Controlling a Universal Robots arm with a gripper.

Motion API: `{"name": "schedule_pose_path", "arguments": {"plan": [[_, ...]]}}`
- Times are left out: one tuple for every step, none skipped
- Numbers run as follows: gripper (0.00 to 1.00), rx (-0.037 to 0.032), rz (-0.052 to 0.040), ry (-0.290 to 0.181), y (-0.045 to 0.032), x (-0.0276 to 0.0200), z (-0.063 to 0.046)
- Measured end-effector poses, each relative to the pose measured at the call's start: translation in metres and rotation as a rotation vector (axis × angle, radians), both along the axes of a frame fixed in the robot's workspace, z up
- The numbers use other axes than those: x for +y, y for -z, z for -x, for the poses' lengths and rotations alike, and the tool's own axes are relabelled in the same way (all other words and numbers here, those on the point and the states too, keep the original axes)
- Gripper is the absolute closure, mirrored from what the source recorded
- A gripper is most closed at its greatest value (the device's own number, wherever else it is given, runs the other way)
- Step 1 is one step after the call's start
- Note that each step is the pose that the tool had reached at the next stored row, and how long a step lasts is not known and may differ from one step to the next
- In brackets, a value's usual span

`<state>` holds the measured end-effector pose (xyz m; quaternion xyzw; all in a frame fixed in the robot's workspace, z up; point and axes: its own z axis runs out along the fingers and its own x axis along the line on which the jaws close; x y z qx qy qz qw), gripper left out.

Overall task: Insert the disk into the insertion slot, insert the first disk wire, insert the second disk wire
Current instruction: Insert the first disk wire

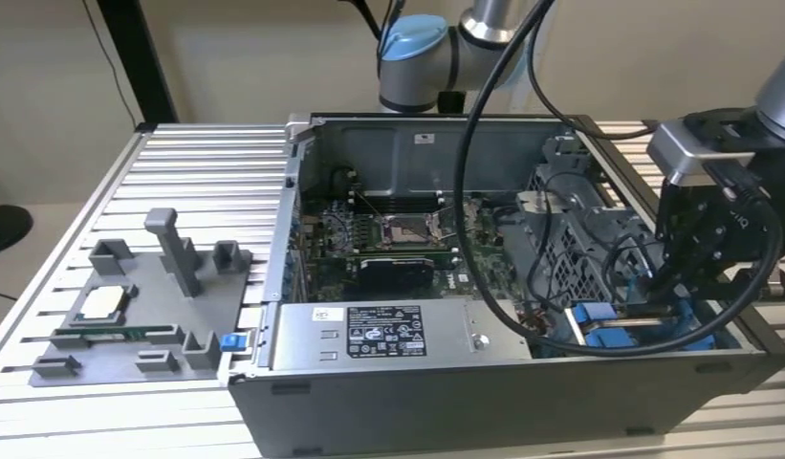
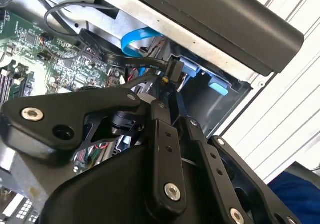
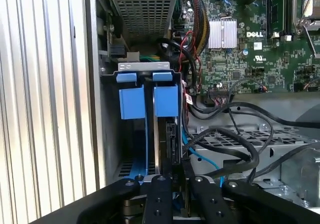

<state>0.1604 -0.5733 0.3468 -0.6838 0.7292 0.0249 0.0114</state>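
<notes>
My gripper (image 1: 674, 304) hangs low inside the open computer case (image 1: 366, 124), at its corner on the exterior view's right. In both wrist views its fingers (image 2: 161, 134) stand close together around a black wire connector (image 2: 174, 72). That connector (image 3: 173, 143) sits right beside the insertion slot (image 3: 131, 171), a grey metal bay. Two bright blue tabs (image 3: 166, 100) stand at the bay's mouth. In the exterior view, blue rails (image 1: 606, 325) lie just beside the gripper. Grey metal shows between them. A flat blue wire (image 2: 139, 37) curls nearby.
The green motherboard (image 3: 260, 44) and loose black cables (image 3: 235, 139) crowd the case. A grey box with a white sticker (image 1: 366, 335) lies along the near wall. On the exterior view's left, a grey fixture tray with pegs (image 1: 137, 316) rests on the ribbed table (image 1: 201, 172).
</notes>
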Motion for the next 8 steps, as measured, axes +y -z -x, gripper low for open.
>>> {"name": "schedule_pose_path", "arguments": {"plan": [[1.0,0.006,0.0002,0.0,0.0003,0.0001,-0.0005],[1.0,0.0099,0.0005,0.0,0.0006,0.0001,-0.0009],[1.0,0.0104,0.0008,0.0,0.001,0.0,-0.0011],[1.0,0.0105,0.0009,0.0,0.0016,0.0,-0.0011],[1.0,0.0105,0.0009,0.0,0.0024,-0.0001,-0.0011],[1.0,0.0105,0.0008,0.0,0.0034,0.0,-0.0012],[1.0,0.0105,0.0008,0.0,0.0042,0.0,-0.0013],[1.0,0.0105,0.0009,0.0,0.0048,0.0,-0.0013]]}}
